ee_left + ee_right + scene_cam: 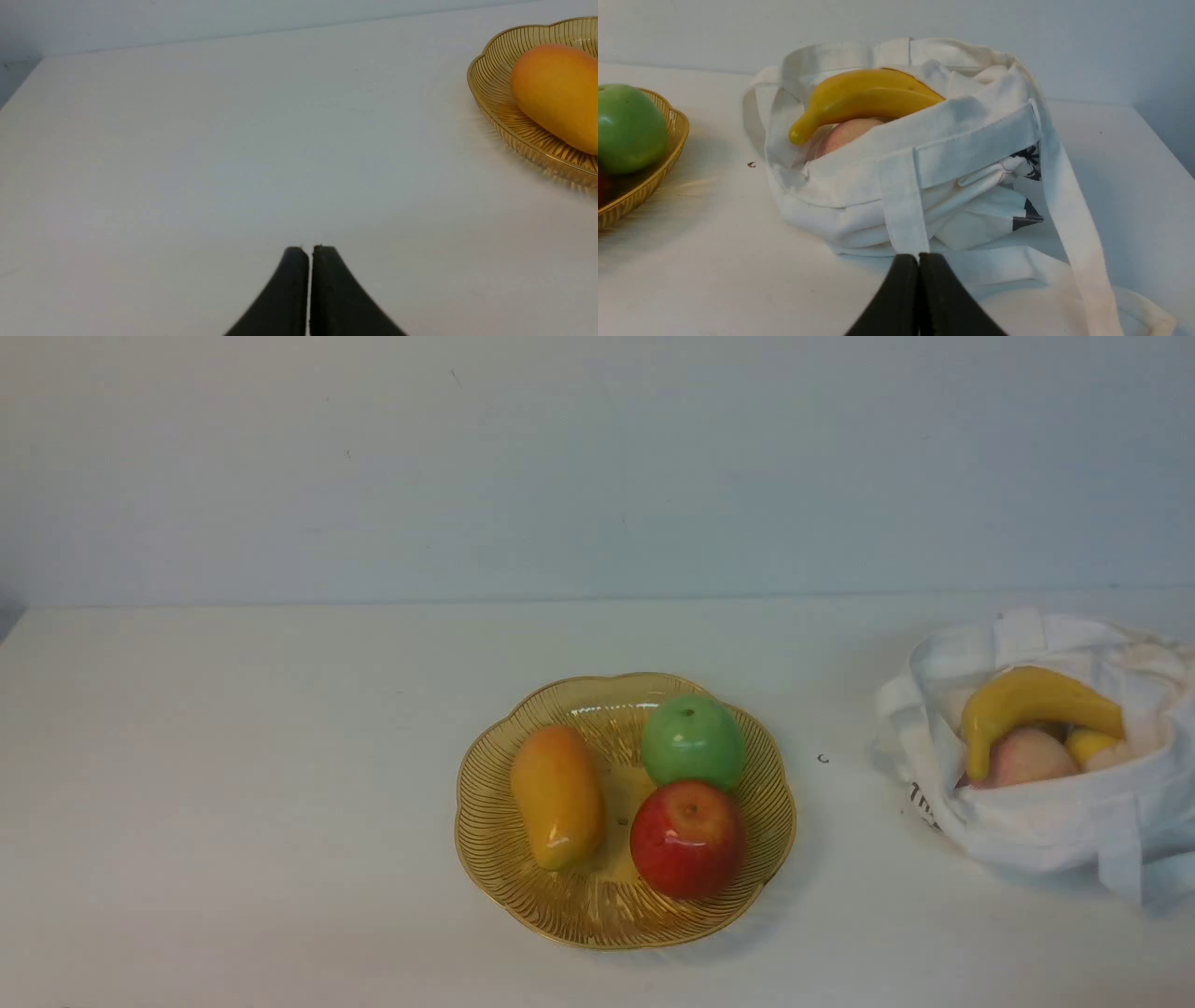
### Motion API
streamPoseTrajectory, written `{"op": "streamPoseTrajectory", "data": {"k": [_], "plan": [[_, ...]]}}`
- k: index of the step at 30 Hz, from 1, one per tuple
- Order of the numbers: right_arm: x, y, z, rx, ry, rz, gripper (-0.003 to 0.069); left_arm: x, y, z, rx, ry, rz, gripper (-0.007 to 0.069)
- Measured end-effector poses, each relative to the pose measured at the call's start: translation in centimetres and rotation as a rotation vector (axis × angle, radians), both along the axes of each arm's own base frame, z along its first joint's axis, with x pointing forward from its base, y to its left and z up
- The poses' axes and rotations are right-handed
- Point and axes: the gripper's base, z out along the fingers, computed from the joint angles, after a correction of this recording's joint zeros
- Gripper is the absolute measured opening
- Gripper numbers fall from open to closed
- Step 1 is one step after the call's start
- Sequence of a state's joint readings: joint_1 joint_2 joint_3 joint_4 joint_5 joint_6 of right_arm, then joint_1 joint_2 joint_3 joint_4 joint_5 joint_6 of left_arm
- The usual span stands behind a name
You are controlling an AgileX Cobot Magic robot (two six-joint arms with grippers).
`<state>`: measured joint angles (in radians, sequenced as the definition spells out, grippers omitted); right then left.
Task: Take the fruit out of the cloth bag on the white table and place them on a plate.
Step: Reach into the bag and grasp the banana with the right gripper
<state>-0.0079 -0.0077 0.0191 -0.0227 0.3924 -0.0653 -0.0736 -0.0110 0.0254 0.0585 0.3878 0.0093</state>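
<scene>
The toy mango lies in the left half of the scalloped amber plate, its long axis running from far left to near right; the banana arches left-to-right across the mouth of the white cloth bag, at the right of the table. The wrist views alone show the left gripper and right gripper (fingers together on each).

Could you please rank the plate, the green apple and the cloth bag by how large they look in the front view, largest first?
1 and 2, too close to rank: the plate and the cloth bag, which runs off the picture's edge.
3. The green apple.
</scene>
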Motion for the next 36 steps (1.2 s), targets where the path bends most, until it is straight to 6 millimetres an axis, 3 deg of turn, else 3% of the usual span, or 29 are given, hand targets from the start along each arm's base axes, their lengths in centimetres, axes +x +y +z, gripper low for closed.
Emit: {"op": "streamPoseTrajectory", "data": {"k": [32,36], "plan": [[0.00,0.00,0.01,-0.001,-0.001,0.000,-0.0011,0.00,0.00,0.00,0.000,0.000,0.000,-0.0008],[0.13,0.22,0.25,0.132,-0.052,-0.002,-0.0011,0.00,0.00,0.00,0.000,0.000,0.000,-0.0008]]}}
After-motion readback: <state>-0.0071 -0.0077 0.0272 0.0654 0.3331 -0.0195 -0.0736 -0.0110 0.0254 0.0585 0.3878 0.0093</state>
